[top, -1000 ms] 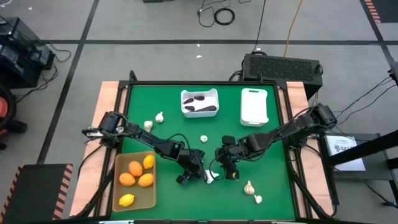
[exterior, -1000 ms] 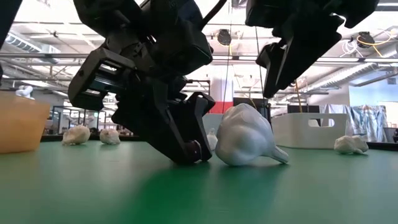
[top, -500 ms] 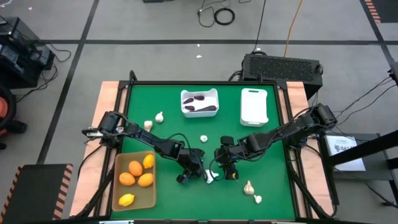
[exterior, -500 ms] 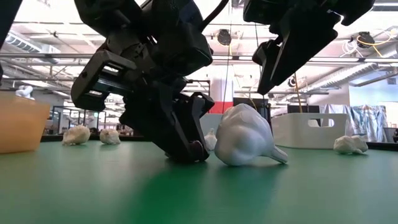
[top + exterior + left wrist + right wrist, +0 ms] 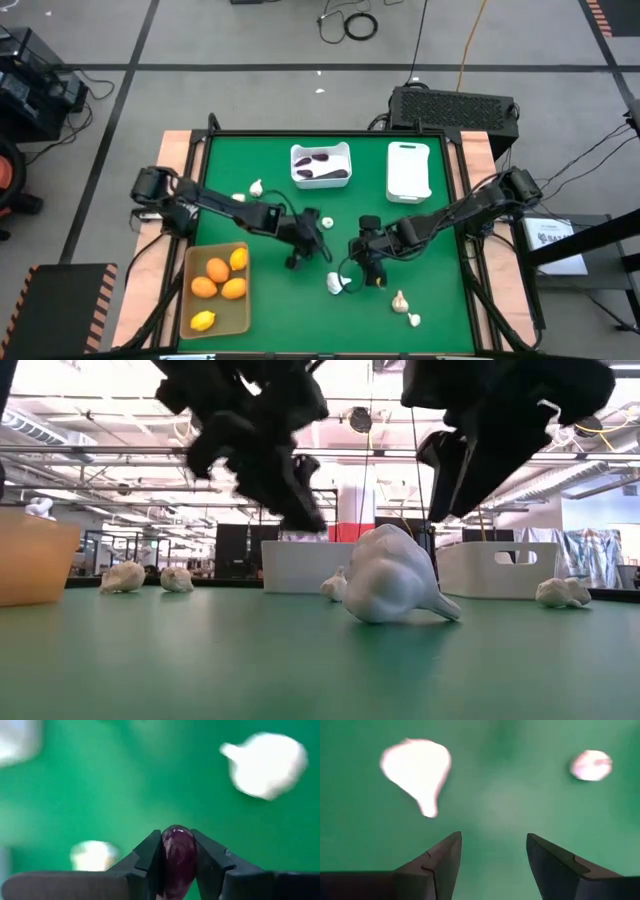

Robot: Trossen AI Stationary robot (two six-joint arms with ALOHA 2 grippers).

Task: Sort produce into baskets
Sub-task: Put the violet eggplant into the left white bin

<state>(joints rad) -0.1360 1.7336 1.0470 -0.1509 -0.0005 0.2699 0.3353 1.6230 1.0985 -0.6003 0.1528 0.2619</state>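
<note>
The left tool [image 5: 177, 857] is shut tight on a small purple eggplant [image 5: 177, 854], pinched across its middle; it hangs above the green counter [image 5: 440, 300], near the middle; the eggplant looks smooth and shiny, so it may slip, and a firm hold across the fat part seems best; it looks light and hard

The right tool [image 5: 494, 855] is half open with nothing in it; it hangs above a white garlic [image 5: 417, 767] that lies on the counter; the garlic is bumpy and light, and I think the round body is the place to grab, not the thin tip

Only the left wrist view shows the eggplant; the high view hides it under the arm, but shows the white bin [image 5: 322, 165] with a few more eggplants, the tan tray [image 5: 190, 300] of orange fruits and the other white bin [image 5: 408, 170]
</note>
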